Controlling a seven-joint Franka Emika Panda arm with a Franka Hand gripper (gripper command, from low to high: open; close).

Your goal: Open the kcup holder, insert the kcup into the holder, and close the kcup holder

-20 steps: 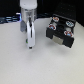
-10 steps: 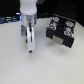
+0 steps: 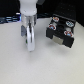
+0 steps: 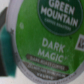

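On the tabletop, one moment, two views.

Tabletop [image 3: 30, 67]: pale, plain surface filling most of the exterior view; dark clutter along its far edge, too blurred to name.

Kcup holder [image 3: 61, 31]: black boxy unit at the exterior view's right, resting on the tabletop; round pale discs with red rims on its top, a pale rectangular panel low on its front; whether the drawer is out or in cannot be told at this blur.

Arm: white Franka body descending from the top of the exterior view, ending at the hand [image 3: 30, 42], which hangs just above the tabletop, to the exterior view's left of the kcup holder and apart from it.

Hand, state: narrowed onto the kcup; one dark finger [image 4: 7, 50] shows at the pod's edge in the wrist view.

Kcup [image 4: 47, 35]: held in the hand; green foil lid fills the wrist view, printed "GREEN MOUNTAIN" and "DARK MAGIC" in white; seen in the exterior view only as a small green sliver at the hand's left edge, not in the holder.
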